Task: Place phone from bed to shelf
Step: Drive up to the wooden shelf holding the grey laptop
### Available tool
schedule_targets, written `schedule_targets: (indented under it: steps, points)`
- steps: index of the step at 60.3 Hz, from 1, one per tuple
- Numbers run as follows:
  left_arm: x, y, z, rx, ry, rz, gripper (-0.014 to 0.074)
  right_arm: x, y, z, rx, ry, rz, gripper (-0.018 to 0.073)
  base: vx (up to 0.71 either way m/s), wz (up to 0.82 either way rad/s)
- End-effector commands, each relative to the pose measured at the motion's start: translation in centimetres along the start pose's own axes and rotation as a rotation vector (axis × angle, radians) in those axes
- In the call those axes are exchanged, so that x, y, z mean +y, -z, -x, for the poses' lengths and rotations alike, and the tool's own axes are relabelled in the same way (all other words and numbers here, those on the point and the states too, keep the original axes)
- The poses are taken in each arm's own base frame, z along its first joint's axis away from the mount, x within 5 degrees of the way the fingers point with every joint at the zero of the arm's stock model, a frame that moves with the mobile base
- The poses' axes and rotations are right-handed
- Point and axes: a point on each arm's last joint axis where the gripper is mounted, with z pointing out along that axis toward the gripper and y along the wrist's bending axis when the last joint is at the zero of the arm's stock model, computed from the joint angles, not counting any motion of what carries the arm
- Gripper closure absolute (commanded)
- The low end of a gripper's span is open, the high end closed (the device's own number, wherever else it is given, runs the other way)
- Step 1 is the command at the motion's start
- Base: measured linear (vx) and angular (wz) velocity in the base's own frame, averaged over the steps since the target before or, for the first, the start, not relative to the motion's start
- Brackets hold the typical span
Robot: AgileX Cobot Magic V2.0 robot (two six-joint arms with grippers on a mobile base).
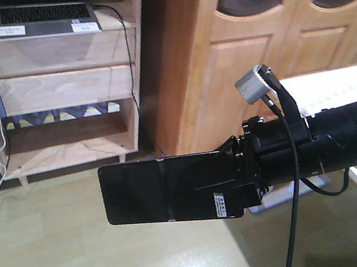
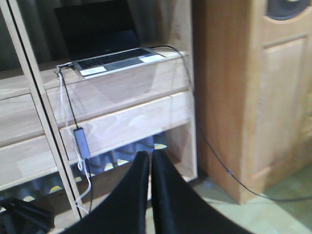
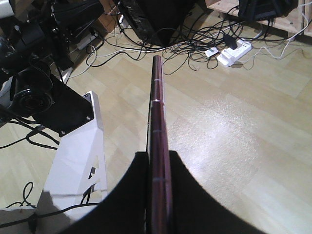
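Right end effector (image 1: 242, 193) clamped on the phone (image 1: 157, 195) at its sticker end, presumably so the free end leads in; phone's airborne near the shelf (image 1: 73, 87), off its right end, and left end effector (image 2: 150, 156) is closed, empty.

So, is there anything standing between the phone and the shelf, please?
Nothing visible does: only open air lies between the phone in the right gripper and the shelf. A laptop occupies part of one board.
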Motion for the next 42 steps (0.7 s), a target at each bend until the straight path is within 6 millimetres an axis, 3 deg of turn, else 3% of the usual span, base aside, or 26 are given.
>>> schedule_targets:
  steps: [1,42]
  points:
    - [0.11,0.32,1.54,-0.108,0.009,0.005,0.0596,2.06,1.11,1.03,-0.059,0.035,0.087,0.0560,0.43,0.20]
    - [0.11,0.32,1.54,-0.108,0.009,0.005,0.0596,2.06,1.11,1.03,-0.059,0.035,0.087,0.0560,0.41,0.30]
